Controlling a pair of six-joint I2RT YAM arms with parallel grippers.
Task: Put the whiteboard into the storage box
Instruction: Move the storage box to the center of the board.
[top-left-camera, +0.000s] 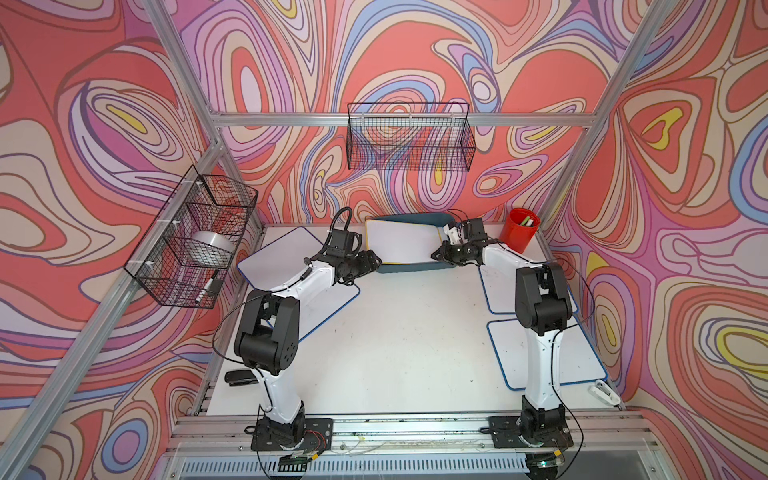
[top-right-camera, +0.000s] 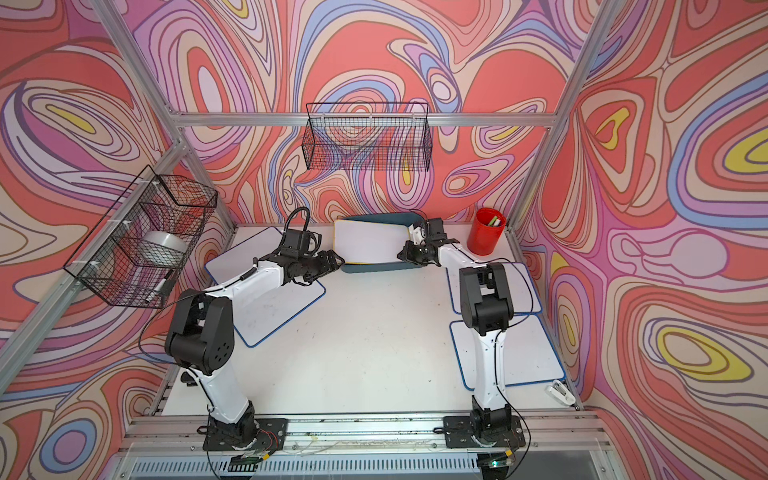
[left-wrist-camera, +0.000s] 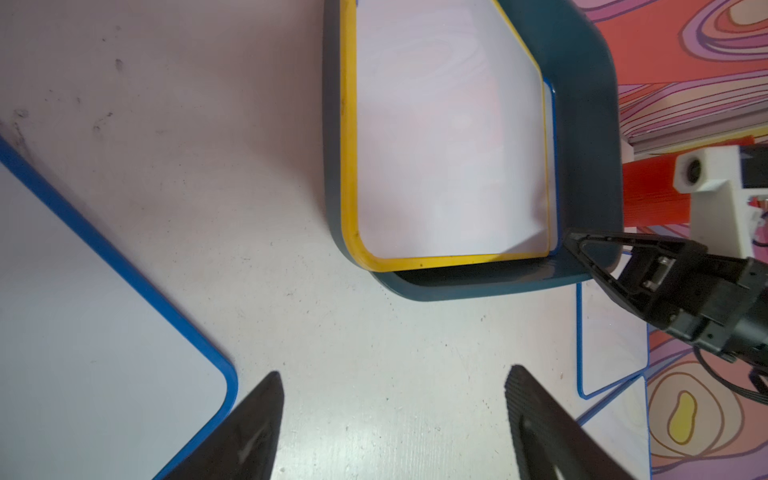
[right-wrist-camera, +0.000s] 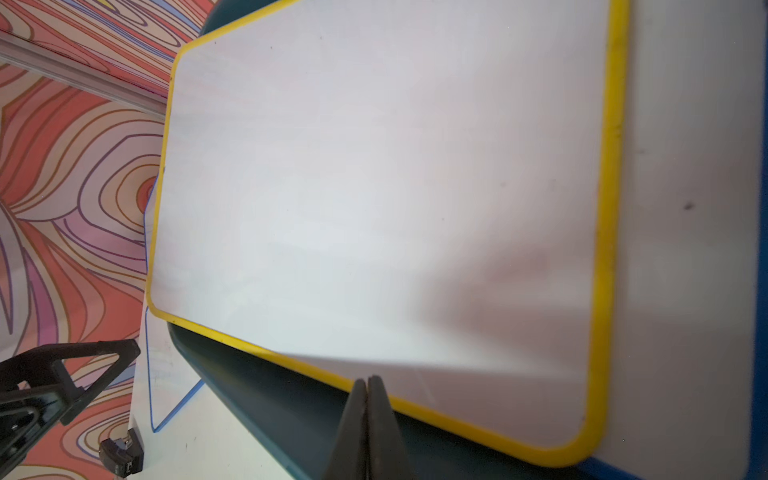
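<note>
Leaning across the storage box (top-left-camera: 415, 269) at the far edge of the table (top-left-camera: 407, 332), the yellow-rimmed whiteboard (top-left-camera: 401, 241) props one end on the rim, the other sunk inside; bare table lies open in front. The left arm (top-left-camera: 307, 276) and right arm (top-left-camera: 503, 257) reach forward, elbows bent. The right gripper (right-wrist-camera: 368, 384), pinched shut, touches the board's edge; the left gripper (left-wrist-camera: 392, 374) hovers open, empty.

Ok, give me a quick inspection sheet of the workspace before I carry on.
Surface: white table, faint dark specks.
Job's things: yellow-rimmed whiteboard lies tilted across dark teal plastic storage box, not flat inside; blue-rimmed whiteboards lie on table.
Clutter: red cylindrical cup, black stapler, white stapler.
Grippers: left gripper jaws open, empty; right gripper jaws shut at yellow rim.
Cables: black cables loop off both arms.
Surroundings: two black wire mesh baskets, swirl-patterned walls.
</note>
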